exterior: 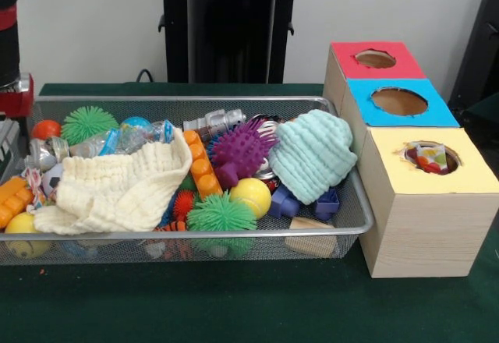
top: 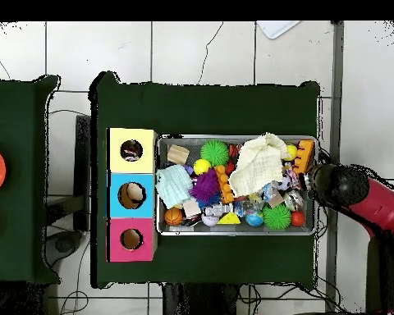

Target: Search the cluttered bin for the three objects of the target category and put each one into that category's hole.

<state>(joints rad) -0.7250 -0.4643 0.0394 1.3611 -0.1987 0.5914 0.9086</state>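
The red-and-black arm hangs low — pincer hidden beneath it.

Support surface: a table covered in dark green cloth. Two items rest directly on it. The bin, a shallow silver wire-mesh basket, occupies the centre of the table in the overhead view. A row of three light wooden boxes stands at its 9 o'clock side, touching or just beside the basket; tops yellow, blue and red from 12 to 6 o'clock.
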